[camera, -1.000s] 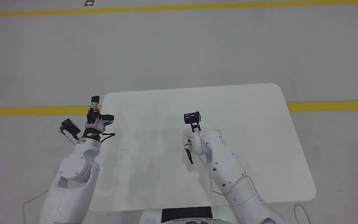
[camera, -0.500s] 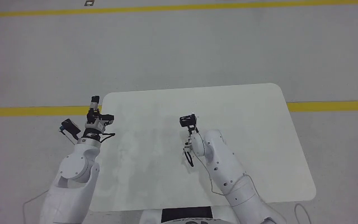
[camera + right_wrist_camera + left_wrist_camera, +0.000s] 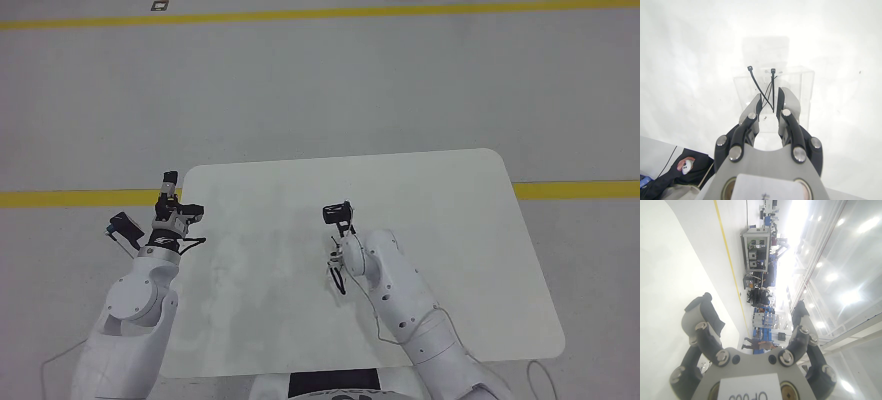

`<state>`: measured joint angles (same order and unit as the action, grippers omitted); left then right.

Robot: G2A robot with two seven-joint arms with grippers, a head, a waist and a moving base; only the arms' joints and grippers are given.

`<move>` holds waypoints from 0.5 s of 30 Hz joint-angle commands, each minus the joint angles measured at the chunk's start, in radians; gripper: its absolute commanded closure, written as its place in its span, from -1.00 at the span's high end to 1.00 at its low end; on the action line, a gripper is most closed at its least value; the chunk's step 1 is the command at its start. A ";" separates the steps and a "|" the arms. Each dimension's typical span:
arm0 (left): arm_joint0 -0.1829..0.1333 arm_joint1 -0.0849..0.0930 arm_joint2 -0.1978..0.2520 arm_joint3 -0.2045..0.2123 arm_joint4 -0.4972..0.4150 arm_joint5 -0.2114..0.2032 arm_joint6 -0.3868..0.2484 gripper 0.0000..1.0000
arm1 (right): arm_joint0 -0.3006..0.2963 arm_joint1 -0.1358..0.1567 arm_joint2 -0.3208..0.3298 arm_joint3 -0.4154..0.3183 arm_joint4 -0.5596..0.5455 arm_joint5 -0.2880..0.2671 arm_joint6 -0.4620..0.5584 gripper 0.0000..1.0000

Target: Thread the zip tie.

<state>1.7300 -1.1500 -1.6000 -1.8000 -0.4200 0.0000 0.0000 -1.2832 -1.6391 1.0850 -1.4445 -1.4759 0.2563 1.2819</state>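
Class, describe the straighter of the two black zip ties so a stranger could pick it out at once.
On the white table stands a clear plastic holder, just ahead of the right gripper. Two black ties sit against it: the straighter zip tie points back at the gripper, while its neighbour slants across it.

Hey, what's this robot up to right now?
It is meant to thread a zip tie. Its right hand is over the white table, open around two crossed black zip ties at a small clear plastic box, and it is not pinching them. The left hand, also open, is beside the table's left edge and holds nothing. No threading is done yet.
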 commanded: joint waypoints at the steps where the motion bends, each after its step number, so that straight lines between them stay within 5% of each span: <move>1: 0.000 0.000 0.000 0.000 0.000 0.000 0.000 1.00 | -0.006 0.002 0.001 -0.012 -0.007 0.004 0.001 -0.64; 15: 0.000 0.000 0.000 0.000 0.000 0.000 0.000 1.00 | -0.040 0.011 0.016 -0.062 0.000 0.008 -0.020 -0.70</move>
<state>1.7300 -1.1500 -1.6000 -1.8000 -0.4200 0.0000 0.0000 -1.3233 -1.6285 1.1017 -1.5106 -1.4779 0.2635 1.2651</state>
